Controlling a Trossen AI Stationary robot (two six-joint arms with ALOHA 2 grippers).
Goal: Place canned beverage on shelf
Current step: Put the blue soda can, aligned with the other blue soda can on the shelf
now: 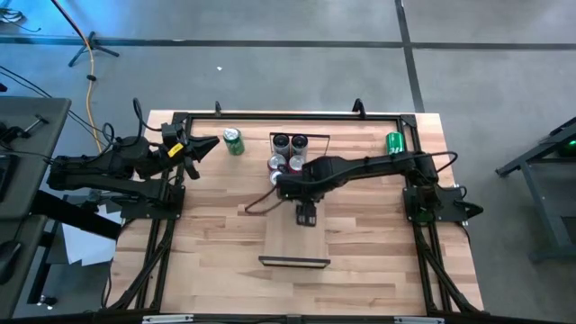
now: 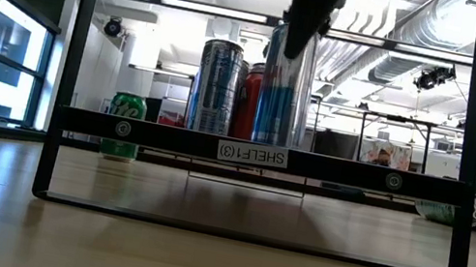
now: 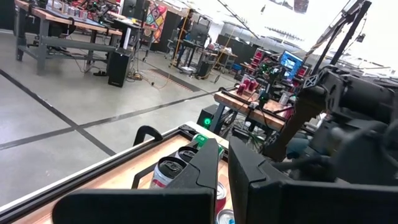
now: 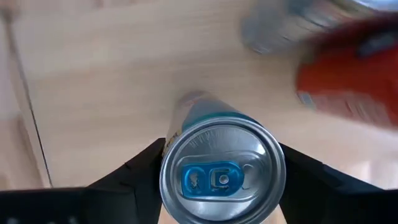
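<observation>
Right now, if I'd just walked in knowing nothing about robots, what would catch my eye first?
Probably the right gripper, its fingers either side of a tall silver-and-blue can, upright over the pale wooden shelf in the middle of the table. Just behind it stands a cluster of cans at the shelf's far end. Two green cans wait on the table: one near the parked left gripper, another toward the far right corner.

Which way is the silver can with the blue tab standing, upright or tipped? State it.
Upright: the silver can with the blue tab shows its round top squarely between the right tool's fingers, and stands vertical in the low view.
</observation>
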